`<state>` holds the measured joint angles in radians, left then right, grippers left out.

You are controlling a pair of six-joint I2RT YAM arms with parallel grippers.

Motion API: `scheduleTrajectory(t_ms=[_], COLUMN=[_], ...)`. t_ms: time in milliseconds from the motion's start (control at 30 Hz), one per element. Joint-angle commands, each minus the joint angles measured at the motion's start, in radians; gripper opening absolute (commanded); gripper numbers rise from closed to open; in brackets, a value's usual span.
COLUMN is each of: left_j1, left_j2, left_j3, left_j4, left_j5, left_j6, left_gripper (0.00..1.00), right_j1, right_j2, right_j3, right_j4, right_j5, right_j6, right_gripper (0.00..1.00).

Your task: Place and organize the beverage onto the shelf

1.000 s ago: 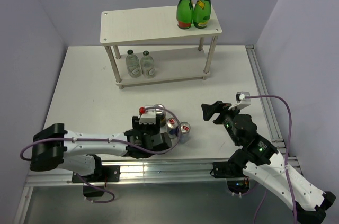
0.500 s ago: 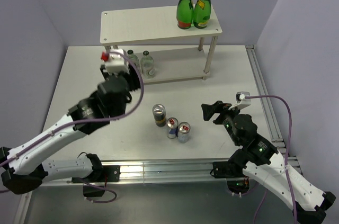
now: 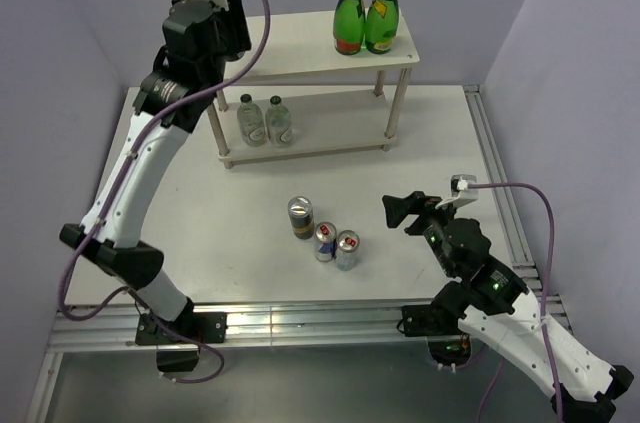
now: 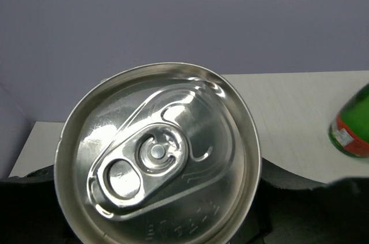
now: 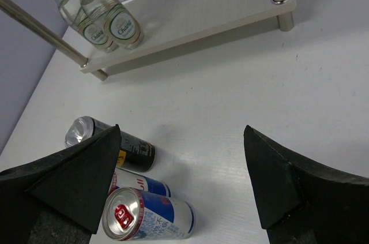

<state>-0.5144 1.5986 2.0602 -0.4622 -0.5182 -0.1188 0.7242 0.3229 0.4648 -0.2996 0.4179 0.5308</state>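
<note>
Can clamped in left gripper, now lifted from frame centre to upper left, above left end of shelf top: placement looks next. Right gripper wide open, empty, lower right. 3 cans wait centre; 2 bottles on lower tier.

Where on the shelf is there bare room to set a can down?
Top board: bare from the left hand, holding a can, across to the green bottles crowding its right end. Lower board: bare right of the two clear bottles.
</note>
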Motion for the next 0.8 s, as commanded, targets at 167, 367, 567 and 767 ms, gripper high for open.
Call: scheduleTrajectory(t_ms=[167,367,567,767], left_j1=[0.088,0.108,0.119,0.119], left_j2=[0.236,0.235,0.23,0.196], left_j3=[0.336,0.285,0.261,0.196], left_j4=[-0.079,-0.049,-0.05,-0.012], left_j5=[0.138,0.141,0.13,0.126], left_j6=[0.05,0.053,0.054,0.047], left_gripper=[0.0,0.02,0.05,0.36], right_j1=[0.004,0.004,0.006,0.006], right_j2=[-0.018,-0.022,-0.018,-0.016], right_j3=[-0.008,-0.009,-0.009,-0.009], right_j4=[0.025,0.027,0.028,0.028], right_j5=[0.015,0.019,0.016,0.015], right_j6=[-0.005,-0.005,-0.005,-0.005], right_gripper=[0.93,0.93,0.93,0.93])
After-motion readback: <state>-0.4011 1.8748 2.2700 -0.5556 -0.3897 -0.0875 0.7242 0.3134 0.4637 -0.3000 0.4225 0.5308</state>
